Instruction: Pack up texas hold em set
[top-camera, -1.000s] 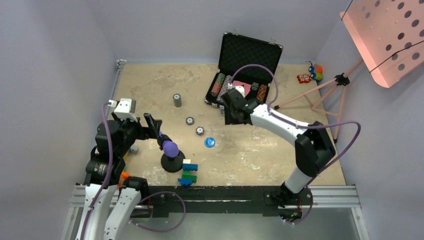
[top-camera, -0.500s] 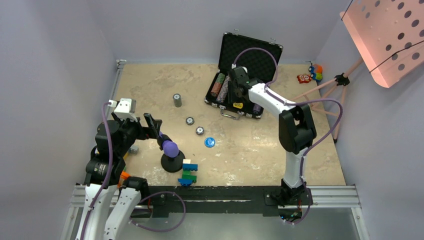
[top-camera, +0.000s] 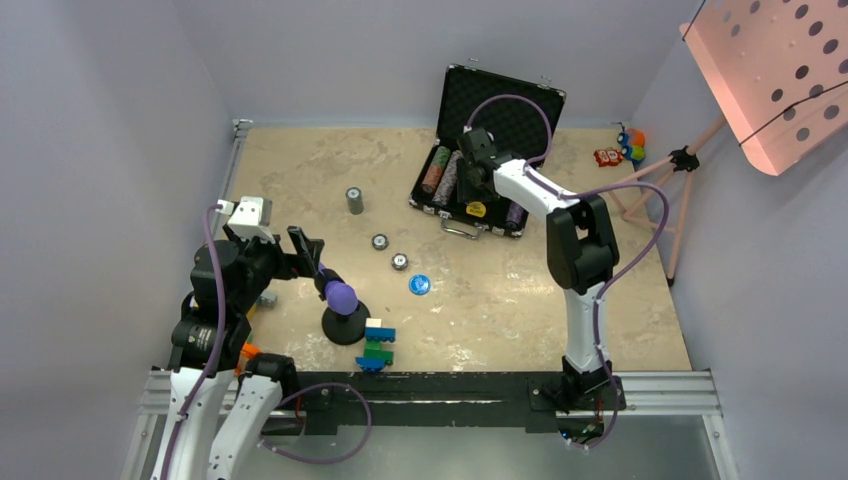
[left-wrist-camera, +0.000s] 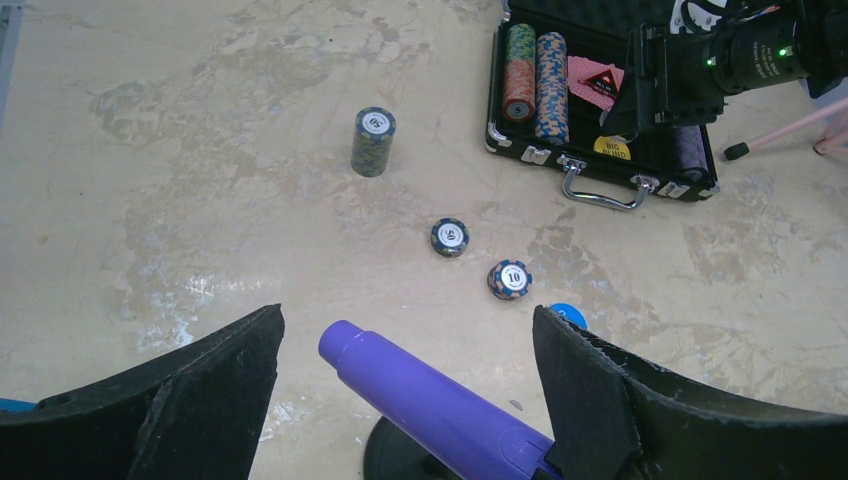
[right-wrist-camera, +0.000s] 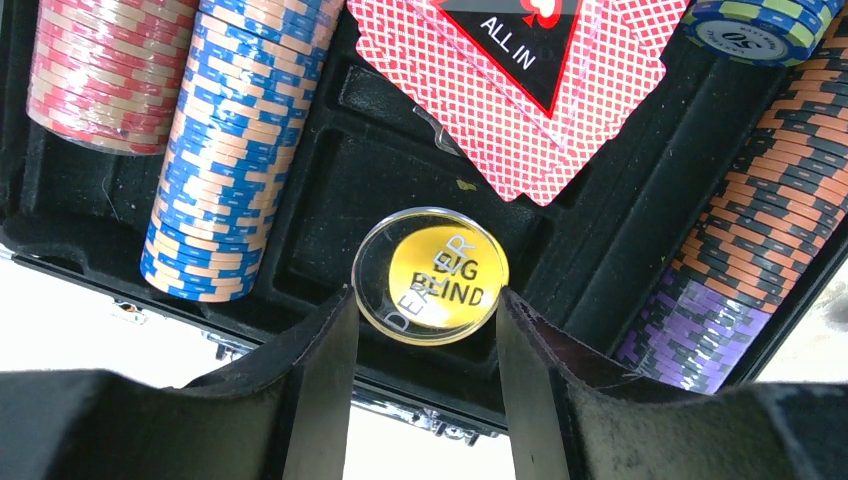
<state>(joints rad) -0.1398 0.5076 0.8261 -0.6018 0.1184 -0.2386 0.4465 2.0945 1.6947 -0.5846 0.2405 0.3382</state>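
The left end effector (left-wrist-camera: 405, 318) hangs far left of the case (top-camera: 500, 100), towards the near edge. Its fingers are spread wide on either side of the purple-tipped object (left-wrist-camera: 430, 400) and touch nothing. The toy-brick figure (top-camera: 378, 343) stands just in front of that, still left of the case.

Between there and the case the surface (top-camera: 300, 160) is broad and bare out to its left edge. It carries only a chip stack (left-wrist-camera: 373, 141), two loose chips (left-wrist-camera: 450, 237) (left-wrist-camera: 510, 279) and a blue button (top-camera: 419, 284), all left of and nearer than the case.

The case sits by the far wall. Its long axis runs roughly left to right, its lid is upright at the back, and its handle (left-wrist-camera: 600, 192) points towards the arms. Chip rows (right-wrist-camera: 235, 150) lie at its left end and pink cards (right-wrist-camera: 510, 110) in the middle.

The right end effector (right-wrist-camera: 423, 300) reaches over the case's front rim, pinching a clear button (right-wrist-camera: 378, 285) marked DEALER. The yellow button (left-wrist-camera: 611, 148) shows through it, lying in the front compartment.

Right of the case, pink stand legs (top-camera: 620, 195) cross the surface's right edge. Bare surface lies in front of the case down to the near edge.
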